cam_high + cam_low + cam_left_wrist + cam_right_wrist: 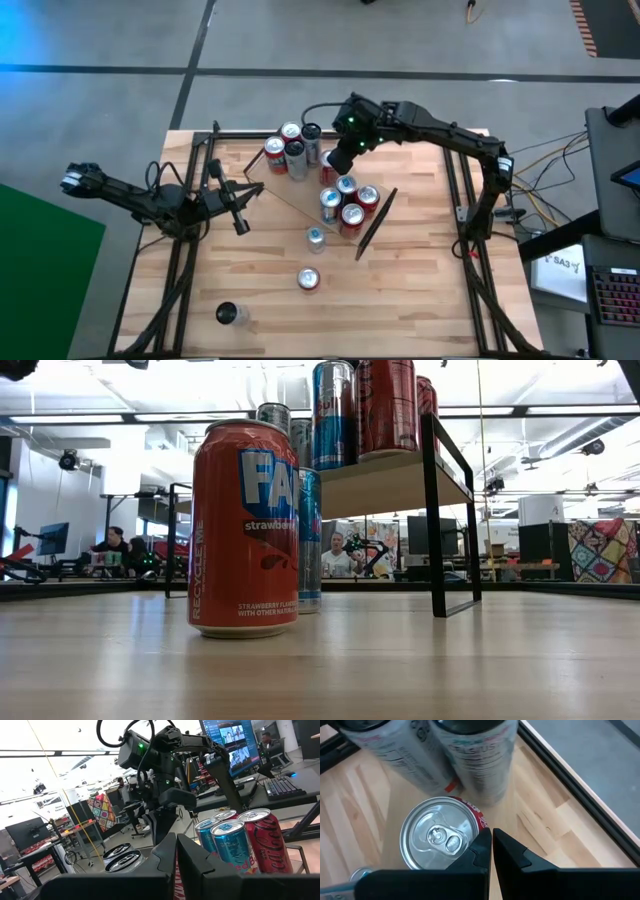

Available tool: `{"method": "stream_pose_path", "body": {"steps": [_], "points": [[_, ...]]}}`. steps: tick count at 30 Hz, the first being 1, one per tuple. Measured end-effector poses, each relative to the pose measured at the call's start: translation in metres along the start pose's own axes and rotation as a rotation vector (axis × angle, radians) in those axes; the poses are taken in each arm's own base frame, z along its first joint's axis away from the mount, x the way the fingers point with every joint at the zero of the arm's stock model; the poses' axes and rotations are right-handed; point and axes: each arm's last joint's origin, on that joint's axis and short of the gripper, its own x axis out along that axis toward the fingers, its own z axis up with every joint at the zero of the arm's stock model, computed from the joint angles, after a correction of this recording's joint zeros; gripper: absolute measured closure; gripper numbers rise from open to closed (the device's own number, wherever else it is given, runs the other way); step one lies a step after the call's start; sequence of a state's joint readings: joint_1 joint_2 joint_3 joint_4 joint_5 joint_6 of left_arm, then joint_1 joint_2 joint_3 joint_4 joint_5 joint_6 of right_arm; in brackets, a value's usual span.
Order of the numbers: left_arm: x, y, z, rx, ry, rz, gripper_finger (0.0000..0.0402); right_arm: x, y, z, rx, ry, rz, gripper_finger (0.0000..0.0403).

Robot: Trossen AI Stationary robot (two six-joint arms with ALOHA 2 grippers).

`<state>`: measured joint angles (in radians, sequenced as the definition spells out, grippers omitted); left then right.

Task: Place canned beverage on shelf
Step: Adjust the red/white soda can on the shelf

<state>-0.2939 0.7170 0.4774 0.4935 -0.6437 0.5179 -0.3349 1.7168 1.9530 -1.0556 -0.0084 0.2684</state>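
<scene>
The landmark here is the shelf (318,192), a rectangular light-wood plank with thin black metal frames at its short ends, standing diagonally near the middle of the butcher-block wooden worktop (420,290).

Right by the left end of the shelf, the left hand (240,226) hangs over the worktop, its two dark fingers (165,852) pressed together and holding nothing.

On the shelf's left end stands a tight cluster of tall cans: a red one (274,155), a silver-topped one (290,132), and two silver ones (296,158) beside them. On the shelf's right end sits a second group, two blue-and-silver energy-drink cans (330,202) and two red cola cans (352,216), touching one another.

Between these two groups, above the shelf's far edge, the right hand (334,163) points downward. Its fingers (479,847) are nearly shut with only a thin slit between them, gripping nothing. Just beside the fingertips a red can with a silver pull-tab lid (440,840) stands upright on the plank, next to two silver tall cans (480,755).

In front of the shelf, on the bare worktop, three cans wait: a small blue-and-silver can (315,238) nearest it, an orange-red strawberry soda can (309,279) farther off, and a dark-topped can (229,314) well apart toward the left front corner.
</scene>
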Motion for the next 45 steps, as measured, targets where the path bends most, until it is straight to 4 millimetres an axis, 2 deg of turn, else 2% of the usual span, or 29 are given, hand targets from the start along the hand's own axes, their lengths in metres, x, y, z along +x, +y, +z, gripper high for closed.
{"method": "stream_pose_path", "body": {"steps": [45], "points": [[0.0000,0.0000,0.0000,0.000,0.000,0.000,0.0402,-0.0001,0.0036,0.0019,-0.011,-0.013,0.061,0.0394]]}}
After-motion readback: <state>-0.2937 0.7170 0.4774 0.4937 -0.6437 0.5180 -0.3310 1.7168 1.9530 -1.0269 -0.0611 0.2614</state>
